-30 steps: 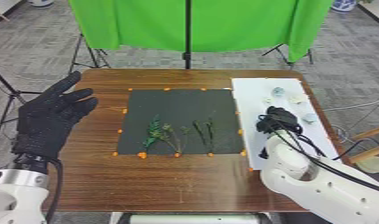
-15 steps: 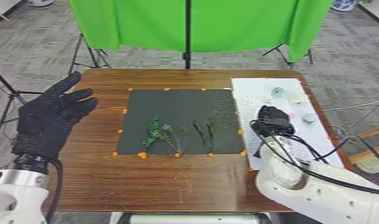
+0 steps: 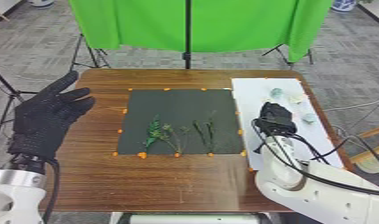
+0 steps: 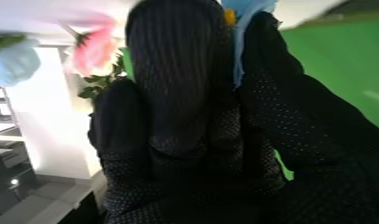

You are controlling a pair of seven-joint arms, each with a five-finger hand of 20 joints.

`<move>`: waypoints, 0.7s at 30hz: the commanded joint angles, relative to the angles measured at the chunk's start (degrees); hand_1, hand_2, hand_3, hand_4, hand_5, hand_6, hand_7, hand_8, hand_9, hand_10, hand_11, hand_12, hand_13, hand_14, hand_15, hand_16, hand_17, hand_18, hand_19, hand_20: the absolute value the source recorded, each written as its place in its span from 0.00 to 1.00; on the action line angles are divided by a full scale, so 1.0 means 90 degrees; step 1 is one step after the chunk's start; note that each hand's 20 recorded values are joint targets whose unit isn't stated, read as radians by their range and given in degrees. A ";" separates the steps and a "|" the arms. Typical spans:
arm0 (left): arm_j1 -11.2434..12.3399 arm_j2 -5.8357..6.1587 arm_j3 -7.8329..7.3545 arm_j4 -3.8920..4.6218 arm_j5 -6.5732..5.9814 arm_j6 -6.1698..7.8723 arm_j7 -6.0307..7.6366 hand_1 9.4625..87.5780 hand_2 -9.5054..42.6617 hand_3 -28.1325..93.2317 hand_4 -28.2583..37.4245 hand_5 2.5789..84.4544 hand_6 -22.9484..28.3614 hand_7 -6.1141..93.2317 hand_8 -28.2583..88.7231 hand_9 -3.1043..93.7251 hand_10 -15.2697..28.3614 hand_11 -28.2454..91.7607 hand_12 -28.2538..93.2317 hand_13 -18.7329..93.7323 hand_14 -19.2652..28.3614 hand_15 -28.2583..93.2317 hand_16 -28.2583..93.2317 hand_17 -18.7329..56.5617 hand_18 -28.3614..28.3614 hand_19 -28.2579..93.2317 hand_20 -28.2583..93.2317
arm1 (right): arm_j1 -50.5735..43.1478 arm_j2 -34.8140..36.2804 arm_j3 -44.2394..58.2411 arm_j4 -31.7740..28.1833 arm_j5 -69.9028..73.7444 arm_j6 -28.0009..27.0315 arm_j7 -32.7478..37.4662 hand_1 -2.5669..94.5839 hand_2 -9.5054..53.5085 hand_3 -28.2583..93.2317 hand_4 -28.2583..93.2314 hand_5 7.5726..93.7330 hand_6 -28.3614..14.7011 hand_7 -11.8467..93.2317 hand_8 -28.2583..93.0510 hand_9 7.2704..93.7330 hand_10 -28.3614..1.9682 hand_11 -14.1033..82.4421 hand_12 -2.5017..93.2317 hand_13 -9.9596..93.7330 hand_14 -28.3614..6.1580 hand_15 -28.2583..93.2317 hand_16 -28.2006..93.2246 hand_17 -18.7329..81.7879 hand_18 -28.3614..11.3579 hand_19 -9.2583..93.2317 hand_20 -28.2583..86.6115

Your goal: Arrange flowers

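- On the bench point(image 3: 168, 185), the dark mat point(image 3: 177, 105) serves as reference. Leafy sprig point(image 3: 154, 132), fine sprig point(image 3: 171, 137) and thin stems point(image 3: 204, 134) lie lengthwise upon its nearer half, presumably spaced for a flat arrangement.
- Right of the mat, the white sheet point(image 3: 256, 85) carries a blue-green bloom point(image 3: 276, 93), a pale bloom point(image 3: 297, 98) and a bluish bloom point(image 3: 310, 118), set apart, probably so that each can be taken singly.
- Just right of the mat, the right hand point(image 3: 275, 116) is over the sheet, pointing away from the robot. Thumb and fingers appear clamped on a blue flower point(image 4: 248, 30), a hold suited to thin petals or a slender stem; too hard a squeeze could crease them.
- Left of the mat, the left hand point(image 3: 48, 117) is raised with fingers extended and apart, holding nothing, presumably to leave the work area free.
- Head view: layout of stems on the mat and blooms to its right, with the right hand's back covering its grasp.
- Right wrist view: blue petals between thumb and fingers, besides a pink flower point(image 4: 95, 52) with green leaves point(image 4: 95, 89) and a light-blue flower point(image 4: 12, 65); their positions relative to the mat cannot be told.
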 commanded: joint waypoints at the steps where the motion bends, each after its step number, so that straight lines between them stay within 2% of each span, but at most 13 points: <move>1: -0.0070 0.0053 -0.0027 -0.0030 0.0061 -0.0082 -0.0010 0.17 0.32 0.89 0.09 0.42 0.63 0.21 0.16 0.40 0.85 0.52 0.33 0.40 1.00 0.74 0.13 0.17 0.94 0.73 0.44 | 0.0800 -0.0536 -0.0281 -0.0329 -0.0354 0.0222 -0.0283 0.64 0.00 0.83 0.00 0.90 0.67 0.35 0.27 1.00 0.77 0.29 0.35 0.98 0.80 0.61 0.46 0.73 0.32 1.00 0.46; 6: -0.0372 0.0126 -0.0010 -0.0023 0.0160 -0.0219 -0.0149 0.17 0.32 0.89 0.09 0.42 0.63 0.21 0.16 0.40 0.85 0.52 0.33 0.40 1.00 0.74 0.13 0.17 0.94 0.73 0.44 | 0.1426 -0.1423 -0.0694 -0.0291 0.0082 0.0319 -0.0881 0.64 0.00 0.84 0.00 0.90 0.67 0.35 0.27 1.00 0.77 0.29 0.35 0.97 0.80 0.61 0.45 0.73 0.31 1.00 0.47; 10: -0.0834 0.0287 0.0142 0.0085 0.0166 -0.0346 -0.0236 0.17 0.32 0.89 0.09 0.42 0.63 0.21 0.16 0.40 0.85 0.52 0.33 0.40 1.00 0.74 0.13 0.17 0.94 0.73 0.44 | 0.1615 -0.2178 -0.0806 -0.0083 0.0300 0.0118 -0.1265 0.64 0.00 0.84 0.00 0.90 0.67 0.36 0.27 1.00 0.77 0.29 0.35 0.97 0.80 0.61 0.45 0.72 0.31 1.00 0.48; 12: -0.1067 0.0371 0.0245 0.0152 0.0135 -0.0354 -0.0235 0.17 0.32 0.89 0.09 0.42 0.63 0.21 0.16 0.40 0.85 0.52 0.33 0.40 1.00 0.74 0.13 0.18 0.94 0.73 0.44 | 0.1895 -0.2469 -0.1108 0.0026 0.0459 0.0128 -0.1380 0.64 0.00 0.84 0.00 0.90 0.67 0.36 0.27 1.00 0.77 0.29 0.35 0.97 0.80 0.62 0.46 0.72 0.31 1.00 0.48; 15: -0.1266 0.0457 0.0297 0.0205 0.0129 -0.0420 -0.0179 0.17 0.32 0.89 0.09 0.42 0.63 0.21 0.15 0.40 0.85 0.52 0.33 0.40 1.00 0.74 0.13 0.18 0.94 0.73 0.44 | 0.2310 -0.2879 -0.1562 0.0215 0.0619 0.0175 -0.1447 0.63 0.00 0.84 0.00 0.89 0.67 0.36 0.27 1.00 0.77 0.29 0.35 0.97 0.80 0.62 0.45 0.72 0.31 1.00 0.48; 16: -0.1308 0.0496 0.0331 0.0215 0.0101 -0.0404 -0.0113 0.17 0.32 0.89 0.09 0.42 0.63 0.21 0.16 0.40 0.85 0.52 0.33 0.40 1.00 0.74 0.13 0.18 0.94 0.73 0.44 | 0.2411 -0.2990 -0.1672 0.0250 0.0780 0.0172 -0.1486 0.63 0.00 0.84 0.00 0.89 0.67 0.36 0.27 1.00 0.78 0.29 0.36 0.97 0.80 0.62 0.45 0.72 0.31 1.00 0.48; 17: -0.1414 0.0495 0.0372 0.0234 0.0101 -0.0420 -0.0107 0.17 0.32 0.89 0.09 0.42 0.63 0.21 0.16 0.40 0.85 0.52 0.33 0.40 1.00 0.74 0.13 0.18 0.94 0.74 0.44 | 0.2456 -0.3077 -0.1698 0.0295 0.0917 0.0119 -0.1593 0.63 0.00 0.84 0.00 0.89 0.67 0.36 0.27 1.00 0.78 0.29 0.36 0.97 0.80 0.62 0.45 0.72 0.31 1.00 0.48; 20: -0.1739 0.0683 0.0537 0.0310 0.0079 -0.0471 0.0056 0.17 0.32 0.89 0.09 0.42 0.63 0.21 0.16 0.40 0.85 0.52 0.33 0.40 1.00 0.74 0.13 0.18 0.94 0.74 0.44 | 0.2743 -0.3254 -0.2019 0.0419 0.0848 0.0070 -0.1576 0.63 0.00 0.84 0.00 0.89 0.68 0.36 0.27 1.00 0.78 0.28 0.36 0.96 0.79 0.62 0.45 0.71 0.31 1.00 0.48; 21: -0.1867 0.0688 0.0598 0.0330 0.0080 -0.0463 0.0053 0.17 0.32 0.89 0.09 0.42 0.63 0.21 0.16 0.40 0.85 0.52 0.33 0.40 1.00 0.74 0.13 0.18 0.94 0.74 0.44 | 0.2851 -0.3311 -0.2128 0.0473 0.0832 0.0057 -0.1567 0.63 0.00 0.84 0.00 0.89 0.68 0.37 0.27 1.00 0.78 0.28 0.36 0.96 0.79 0.62 0.45 0.71 0.31 1.00 0.48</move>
